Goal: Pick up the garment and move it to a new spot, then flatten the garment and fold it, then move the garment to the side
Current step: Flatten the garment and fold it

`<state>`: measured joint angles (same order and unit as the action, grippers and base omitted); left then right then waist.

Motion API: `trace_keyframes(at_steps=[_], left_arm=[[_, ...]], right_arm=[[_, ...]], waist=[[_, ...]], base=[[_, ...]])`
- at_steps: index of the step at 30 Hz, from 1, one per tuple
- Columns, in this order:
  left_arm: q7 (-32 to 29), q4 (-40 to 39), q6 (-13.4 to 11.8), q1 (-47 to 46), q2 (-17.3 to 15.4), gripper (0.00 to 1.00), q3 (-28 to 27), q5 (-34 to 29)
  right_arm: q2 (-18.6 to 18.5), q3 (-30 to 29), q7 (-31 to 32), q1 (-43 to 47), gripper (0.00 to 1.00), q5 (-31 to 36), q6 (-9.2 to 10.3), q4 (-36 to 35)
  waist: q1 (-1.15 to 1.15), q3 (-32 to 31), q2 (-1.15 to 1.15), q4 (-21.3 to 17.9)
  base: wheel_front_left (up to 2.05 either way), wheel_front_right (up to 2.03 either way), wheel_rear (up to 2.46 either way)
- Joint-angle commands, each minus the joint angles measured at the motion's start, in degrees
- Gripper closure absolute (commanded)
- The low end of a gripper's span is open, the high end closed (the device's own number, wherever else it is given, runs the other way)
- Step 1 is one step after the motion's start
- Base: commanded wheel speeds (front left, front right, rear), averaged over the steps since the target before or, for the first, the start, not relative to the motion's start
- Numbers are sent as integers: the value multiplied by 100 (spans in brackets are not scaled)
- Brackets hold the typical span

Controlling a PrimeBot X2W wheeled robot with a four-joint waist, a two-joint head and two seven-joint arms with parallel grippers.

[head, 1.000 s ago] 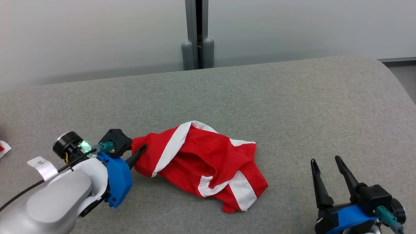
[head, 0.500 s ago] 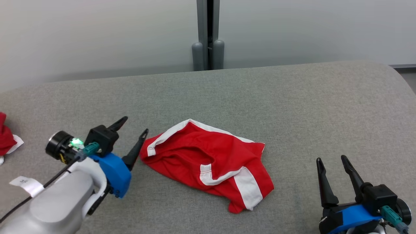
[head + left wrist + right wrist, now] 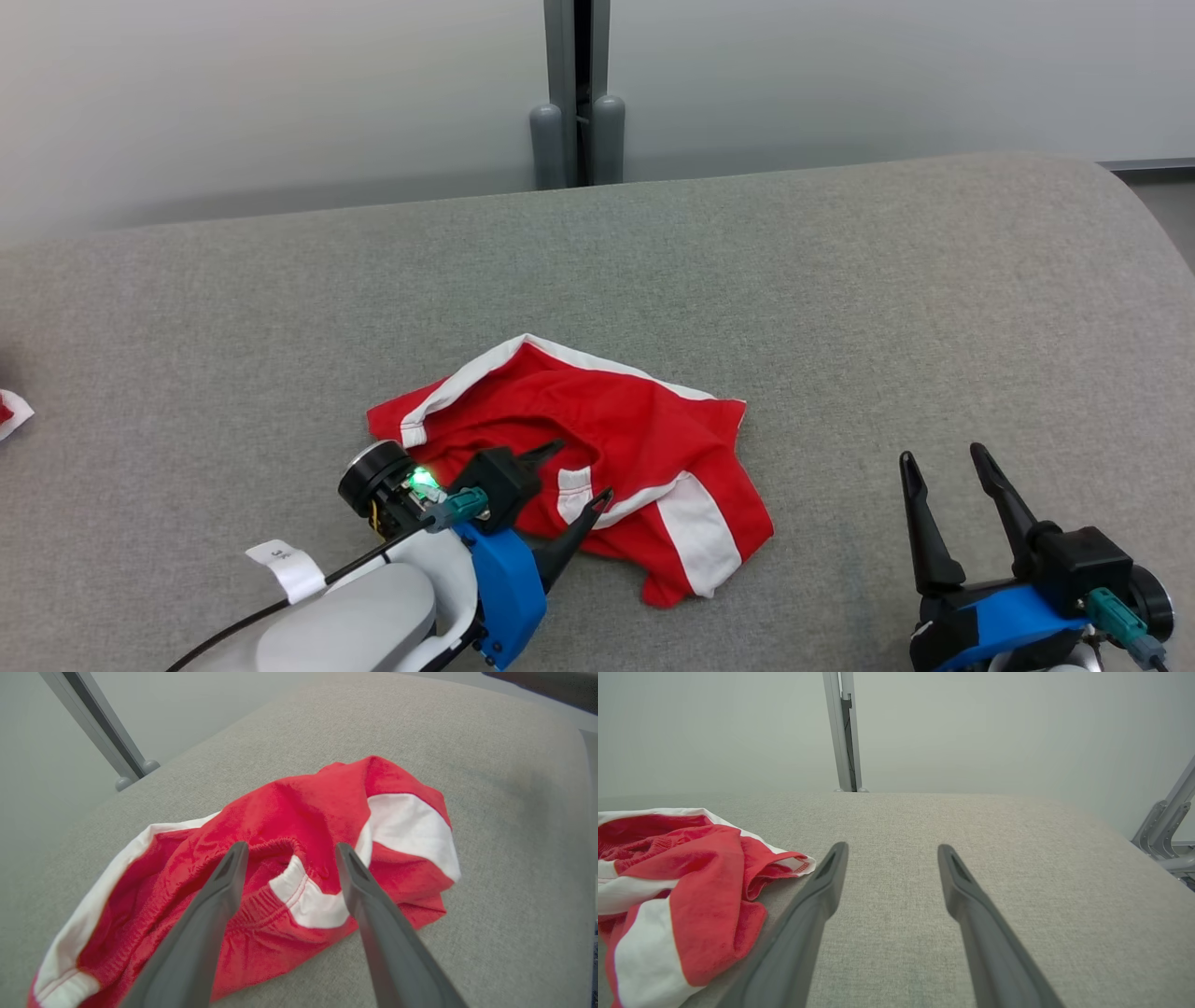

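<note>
Both my claws are standing spread apart, gripping nothing. My left claw (image 3: 583, 469) is hovering over the crumpled red-and-white shorts (image 3: 644, 420), lying centrally on the grey padded table (image 3: 840, 280); my right claw (image 3: 941, 454) is waiting apart. The cloth is looking light and limp, so I am favouring the elastic waistband (image 3: 280, 886) it is straddling.

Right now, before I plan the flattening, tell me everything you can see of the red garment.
The red garment looks like soft knit shorts with white stripes and a gathered elastic waistband. It lies crumpled and folded over itself on the grey fabric surface. The open left hand is poised over that waistband, a finger on either side; whether it touches the cloth cannot be told.
</note>
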<state>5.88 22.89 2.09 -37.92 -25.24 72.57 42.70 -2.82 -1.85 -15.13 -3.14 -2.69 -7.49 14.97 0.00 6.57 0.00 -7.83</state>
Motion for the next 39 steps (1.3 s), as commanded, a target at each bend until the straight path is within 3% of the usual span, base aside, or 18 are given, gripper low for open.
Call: trace_keyframes(at_steps=[1, 10, 13, 17, 23, 31, 34, 39], left_arm=[[-46, 55, 22, 9, 40, 0, -10, -50], [-877, 681, 199, -87, 348, 0, 47, 66], [-1029, 726, 284, -102, 438, 100, 56, 58], [-913, 647, 330, -123, 470, 100, 48, -5], [-307, 203, 181, -175, 640, 100, -336, 169], [166, -754, -235, -299, 845, 100, -1091, 623], [185, -939, -485, -139, 684, 100, -1366, 830], [81, -877, -864, 418, 148, 100, -1729, 1289]], right_arm=[[-14, -6, -3, -78, 0, -9, -1, -19], [-14, 33, -3, -120, 0, -68, -1, 28], [-13, 15, -3, -117, 0, -89, -1, 27], [-13, -17, -3, -95, 0, -103, -1, 21], [-13, -96, -3, -43, 0, -110, -1, 32], [-13, -65, -3, 7, 0, -95, -1, 98], [-14, -67, -3, 41, 0, -91, -1, 102], [-14, -55, -3, 96, 0, -82, -1, 107]], waist=[[0, 23, 0, -28], [0, 124, 0, -222], [0, 139, 0, -243], [0, 143, 0, -233], [0, 101, 0, -126], [0, -67, 0, 4], [0, -117, 0, 28], [0, -158, 0, 36]], base=[[0, 0, 0], [0, 0, 0], [0, 0, 0], [0, 0, 0], [0, 0, 0], [0, 0, 0], [0, 0, 0], [0, 0, 0]])
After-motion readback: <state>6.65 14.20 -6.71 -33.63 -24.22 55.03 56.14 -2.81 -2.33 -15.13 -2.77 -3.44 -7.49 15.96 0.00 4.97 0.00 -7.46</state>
